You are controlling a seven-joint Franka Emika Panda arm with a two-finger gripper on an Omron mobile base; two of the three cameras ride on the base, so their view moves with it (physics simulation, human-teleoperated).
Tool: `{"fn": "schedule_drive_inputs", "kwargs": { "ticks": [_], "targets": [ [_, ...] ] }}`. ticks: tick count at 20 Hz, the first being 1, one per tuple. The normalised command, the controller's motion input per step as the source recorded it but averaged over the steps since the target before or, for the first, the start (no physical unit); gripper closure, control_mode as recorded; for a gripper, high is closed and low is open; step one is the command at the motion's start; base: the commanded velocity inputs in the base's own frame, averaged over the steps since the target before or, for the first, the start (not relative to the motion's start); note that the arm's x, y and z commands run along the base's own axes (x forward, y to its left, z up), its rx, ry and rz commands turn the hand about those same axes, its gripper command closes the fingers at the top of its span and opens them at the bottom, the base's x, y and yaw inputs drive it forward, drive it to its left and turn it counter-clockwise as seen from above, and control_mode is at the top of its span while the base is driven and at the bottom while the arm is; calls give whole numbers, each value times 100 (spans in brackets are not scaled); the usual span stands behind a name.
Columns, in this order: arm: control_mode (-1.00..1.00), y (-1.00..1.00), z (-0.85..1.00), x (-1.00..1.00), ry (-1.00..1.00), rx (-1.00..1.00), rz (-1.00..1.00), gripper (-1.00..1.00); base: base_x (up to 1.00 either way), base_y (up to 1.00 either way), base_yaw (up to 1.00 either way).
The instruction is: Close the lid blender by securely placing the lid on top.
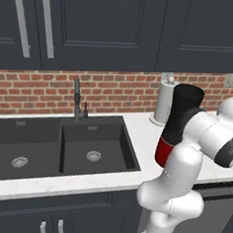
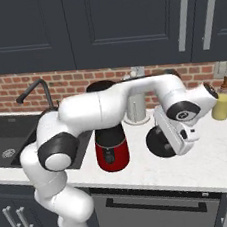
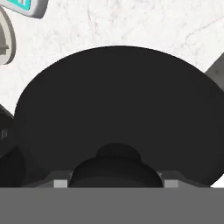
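Nearest the hand camera, the lid is seen as a broad black disc, its small raised centre low in the frame between the jaws. The jaws appear to be closed on that centre knob, though the fingertips are largely hidden, so the firmness of the pinch cannot be judged. In the right base view the gripper is held low over the white table, with the lid tilted nearly on edge at its 9 o'clock side, just above the table surface.

The blender stands on the table at about 9 o'clock from the lid, its red base near the front edge and its black jar rising behind the forearm. The jar mouth is well above the lid, so a lift, a swing and a levelling of the disc are judged to be needed.

Several risks are judged from here. The lid may be slipped from a shallow pinch on so small a knob while it is turned flat. The jar may be struck by the forearm, which is already close to it, and the blender pushed or tipped. If the disc is lowered off-centre or tilted, it may be left resting askew on the rim.

Farther back, a paper-towel roll stands against the brick wall, at 11 o'clock from the jar in the left base view.
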Motion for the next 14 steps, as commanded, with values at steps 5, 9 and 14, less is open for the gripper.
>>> {"fn": "schedule_drive_inputs", "kwargs": {
  "ticks": [5,9,14],
  "targets": [
    [-100,16,100,-34,-14,0,-1,100,0,0,0],
    [-100,17,100,-38,-12,-1,0,100,0,0,0],
    [-100,25,100,-36,-11,-3,0,100,0,0,0]
  ]
}}
